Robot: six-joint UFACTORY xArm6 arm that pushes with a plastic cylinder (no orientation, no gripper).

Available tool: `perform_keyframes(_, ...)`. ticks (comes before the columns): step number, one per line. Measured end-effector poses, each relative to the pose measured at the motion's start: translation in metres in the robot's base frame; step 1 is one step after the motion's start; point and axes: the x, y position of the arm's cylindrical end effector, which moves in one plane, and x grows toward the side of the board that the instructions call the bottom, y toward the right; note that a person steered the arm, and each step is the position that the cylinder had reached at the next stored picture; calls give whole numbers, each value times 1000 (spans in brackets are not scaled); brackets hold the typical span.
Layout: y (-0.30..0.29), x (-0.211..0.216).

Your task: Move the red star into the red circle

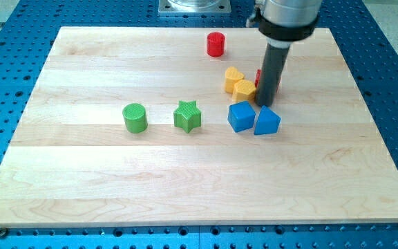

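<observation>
The red circle (215,43), a short red cylinder, stands near the view's top, left of the arm. The red star (258,77) is mostly hidden behind my rod; only thin red slivers show on either side of it. My tip (264,104) rests on the board just below the red star, right of the yellow blocks and just above the blue blocks. The red circle lies up and to the left of the red star, with the yellow blocks between them on the lower side.
Two yellow blocks (234,76) (244,90) sit touching, just left of the rod. A blue cube (240,116) and a blue wedge-like block (267,121) sit side by side below the tip. A green star (186,115) and a green cylinder (135,117) lie further left.
</observation>
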Motion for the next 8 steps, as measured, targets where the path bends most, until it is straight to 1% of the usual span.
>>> perform_keyframes(1, 0, -16)
perform_keyframes(2, 8, 32)
perform_keyframes(3, 16, 7)
perform_keyframes(4, 7, -52)
perform_keyframes(5, -11, -63)
perform_keyframes(6, 7, -30)
perform_keyframes(7, 47, -46)
perform_keyframes(8, 33, -87)
